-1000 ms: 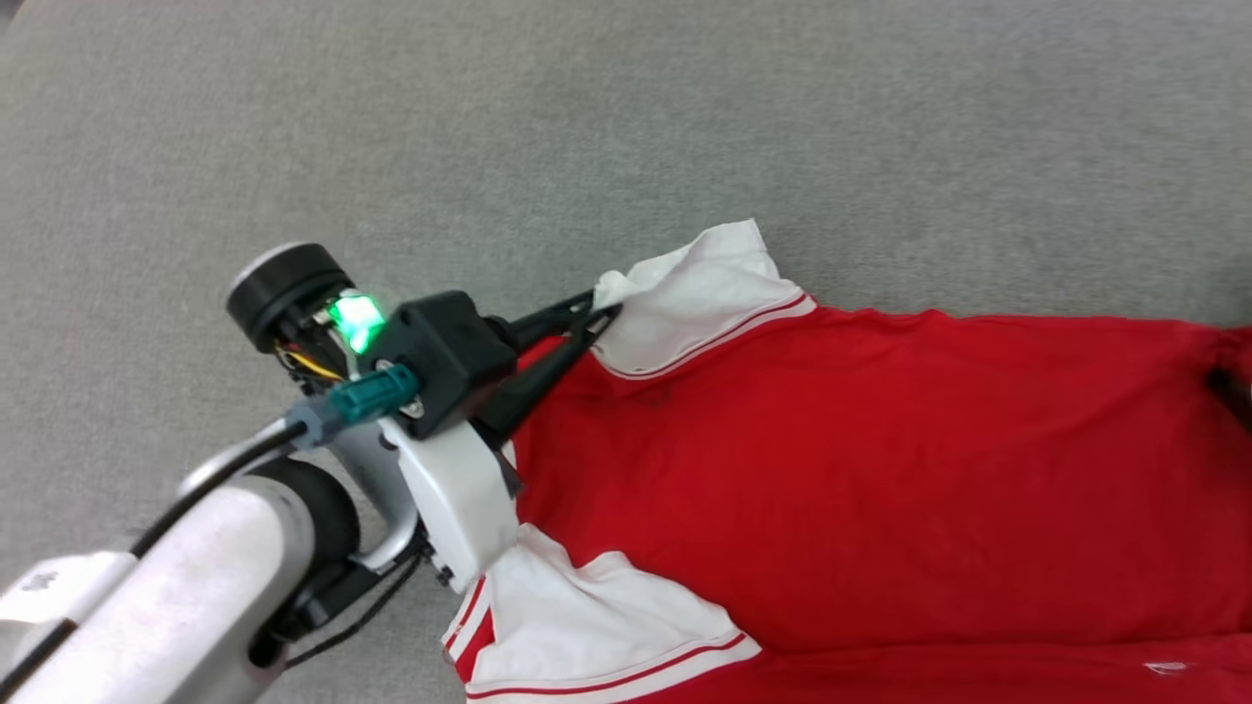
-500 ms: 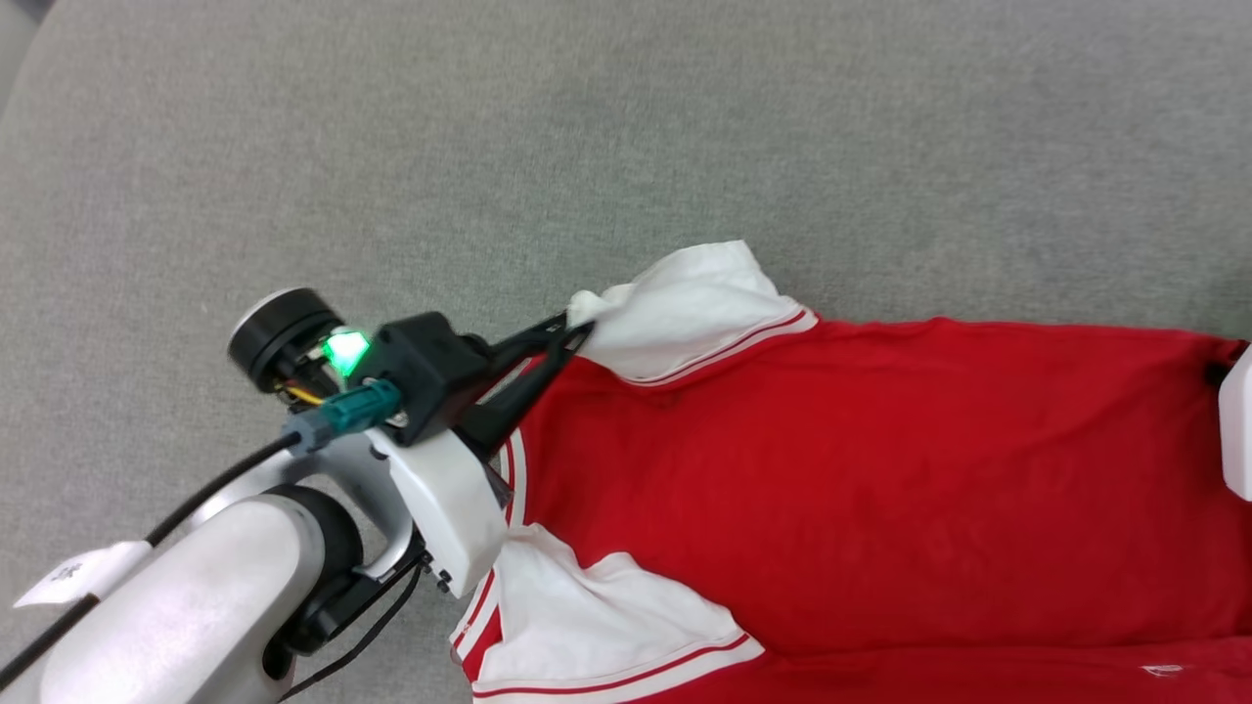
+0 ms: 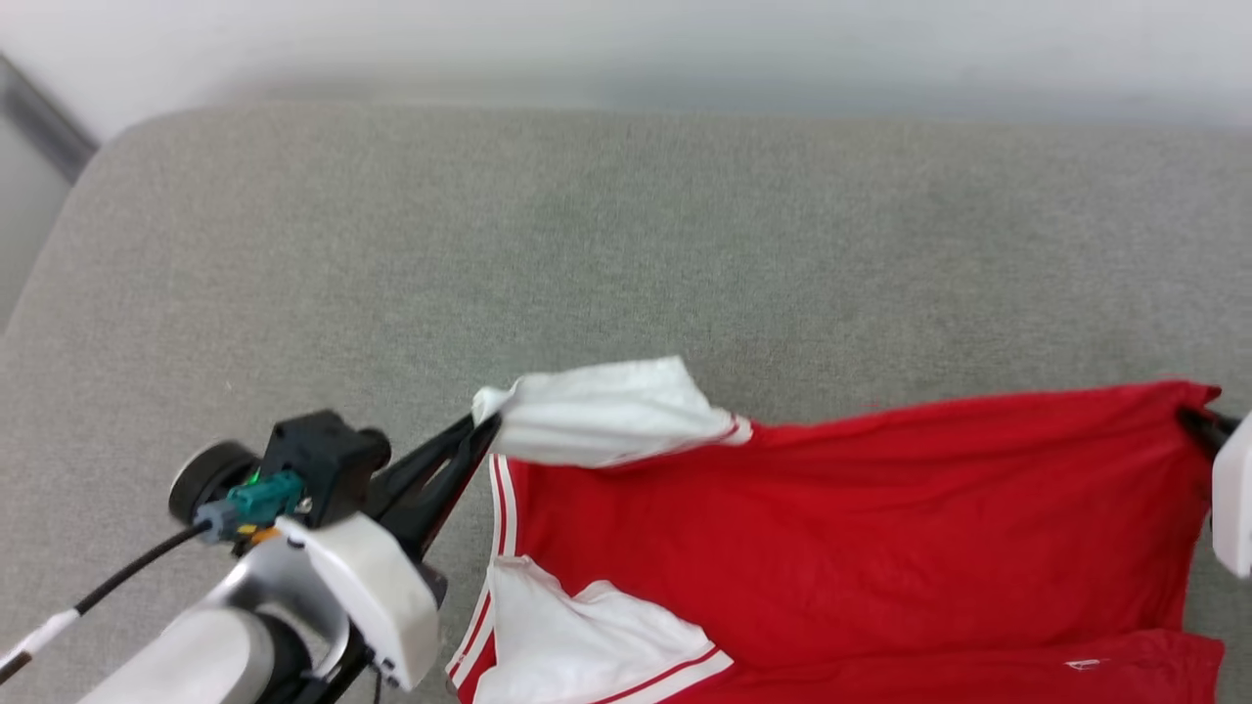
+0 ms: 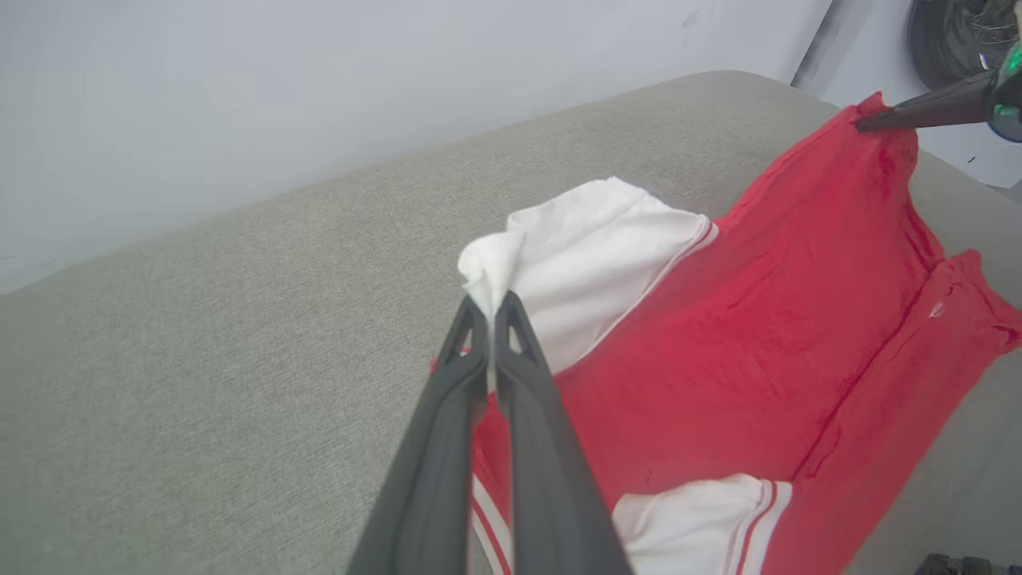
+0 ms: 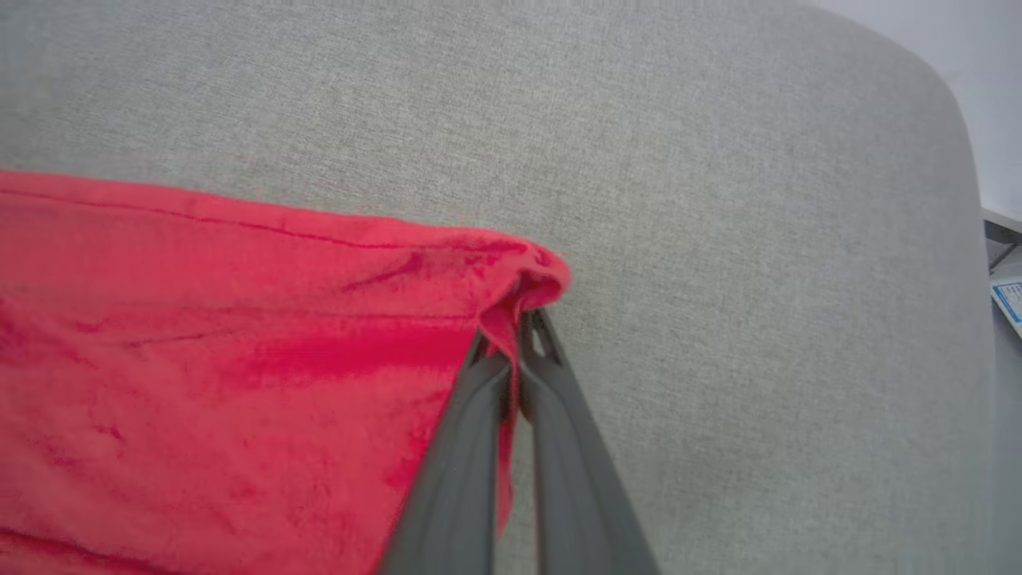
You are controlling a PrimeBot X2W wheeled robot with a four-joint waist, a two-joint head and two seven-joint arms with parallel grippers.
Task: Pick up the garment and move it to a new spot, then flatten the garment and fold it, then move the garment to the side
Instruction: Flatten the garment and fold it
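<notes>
The garment [image 3: 841, 528], a red shirt with white striped-trim sleeves, is stretched across a grey cushioned surface [image 3: 587, 244]. My left gripper [image 3: 484, 425] is shut on the tip of the far white sleeve [image 3: 606, 411], raised off the surface; the left wrist view shows that gripper [image 4: 489, 307] pinching the white cloth [image 4: 591, 255]. At the right edge my right gripper [image 3: 1195, 420] is shut on the red hem corner. In the right wrist view the gripper [image 5: 517, 323] clamps the folded red edge [image 5: 527, 275]. The garment's far edge hangs taut between both grippers.
The grey cushion's back edge meets a pale wall [image 3: 626, 49] at the top. A rounded left corner [image 3: 108, 147] of the cushion shows, with a dark strip [image 3: 39, 127] beyond it. Open grey surface lies behind the garment.
The right gripper has shut on the red hem corner. Both grippers have lifted the garment's far edge off the surface. The head camera has tilted up, showing the wall.
</notes>
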